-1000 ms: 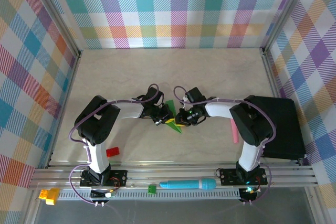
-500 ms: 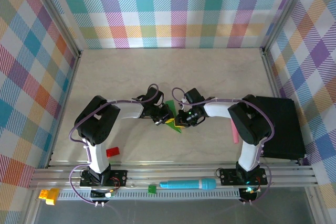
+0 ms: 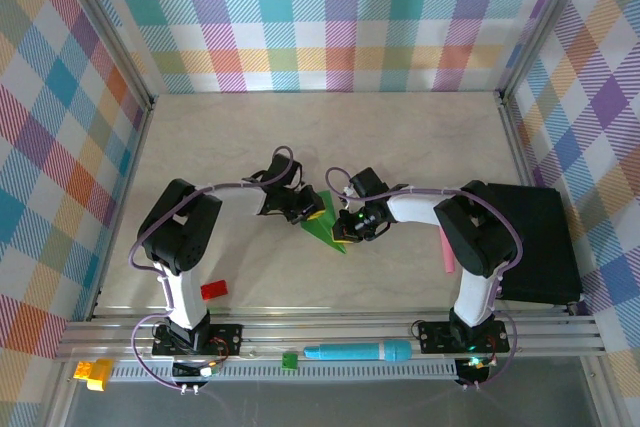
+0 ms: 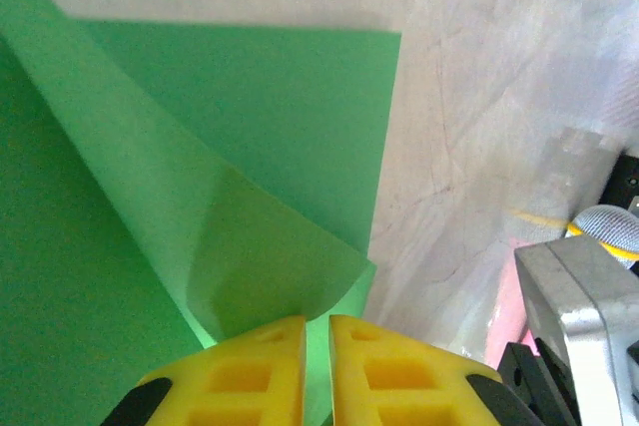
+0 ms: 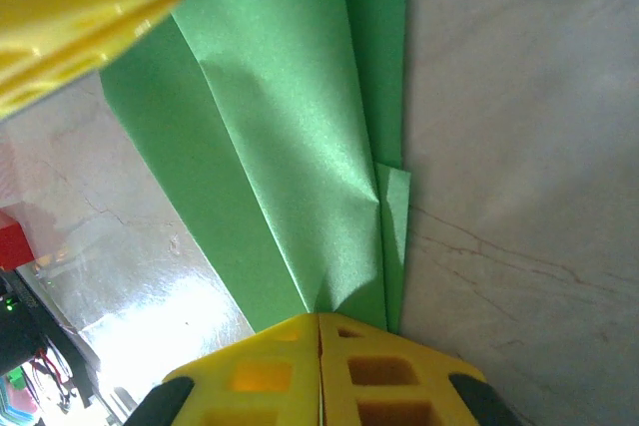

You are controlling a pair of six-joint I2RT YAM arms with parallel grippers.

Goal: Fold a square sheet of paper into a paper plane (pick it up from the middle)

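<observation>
The square sheet of paper is bright green and creased into a narrow pointed shape. It lies mid-table between both grippers. My right gripper is shut on its near end: in the right wrist view the yellow fingertips meet with the paper's folded layers running in between them. My left gripper sits at the paper's upper left edge. Its fingertips stand a narrow slit apart, and a raised flap of the paper ends at the left finger. The left gripper's yellow finger shows over the paper's far end.
A black box sits at the right with a pink stick beside it. A red block lies near the left arm's base. On the front rail are a teal marker, a tiny green block and a yellow block.
My left gripper has drawn back up and to the left, uncovering more of the green paper, and its jaws have eased slightly apart. The right gripper has stayed shut on the paper.
</observation>
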